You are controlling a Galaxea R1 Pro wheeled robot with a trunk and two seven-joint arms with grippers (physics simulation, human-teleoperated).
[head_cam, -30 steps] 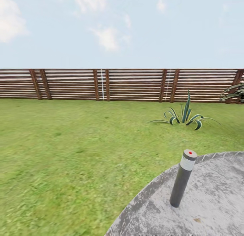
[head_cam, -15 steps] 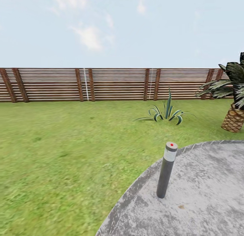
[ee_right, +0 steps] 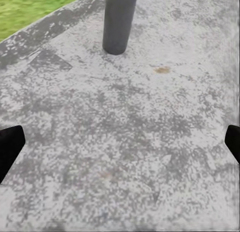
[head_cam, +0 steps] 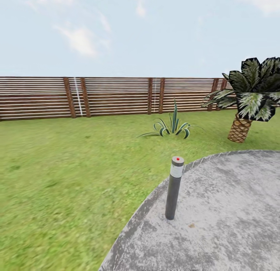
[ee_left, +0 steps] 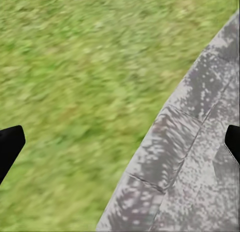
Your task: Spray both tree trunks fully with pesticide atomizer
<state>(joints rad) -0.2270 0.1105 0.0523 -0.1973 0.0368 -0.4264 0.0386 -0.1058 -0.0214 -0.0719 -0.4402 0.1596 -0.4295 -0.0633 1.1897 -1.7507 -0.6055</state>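
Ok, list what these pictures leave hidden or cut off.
- Bollard light: right wrist view's edge cuts off its cap and band.
- Palm: head view's right edge clips its fronds.
- Both sets of jaws: only dark tips at the wrist views' edges.
- Paved circle: runs off the head view's edges.

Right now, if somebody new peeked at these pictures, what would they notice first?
Probably the bollard light, a slim dark post with a red dot on top, standing upright near the edge of the round grey stone patio. Next, the small palm on the grass at the right. Behind everything runs a long brown slatted fence, with a spiky striped plant in front of it.
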